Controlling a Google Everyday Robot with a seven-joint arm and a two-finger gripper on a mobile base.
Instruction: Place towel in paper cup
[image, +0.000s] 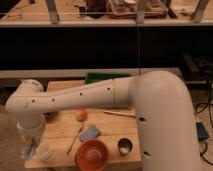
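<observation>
A white paper cup (45, 153) stands at the front left corner of the wooden table (107, 126). My gripper (30, 146) hangs at the end of the big white arm, just left of the cup and well above the table. A pale bluish bit that looks like the towel (26, 151) shows at the gripper's lower end, beside the cup. I cannot tell if it is held. A blue-grey folded piece (90, 133) lies mid-table, apart from the gripper.
An orange bowl (92, 154) sits at the front edge with a metal cup (125, 146) to its right. An orange fruit (81, 115), a thin stick (75, 140) and a wooden utensil (120, 113) lie mid-table. A green tray (102, 77) is at the back, mostly behind my arm.
</observation>
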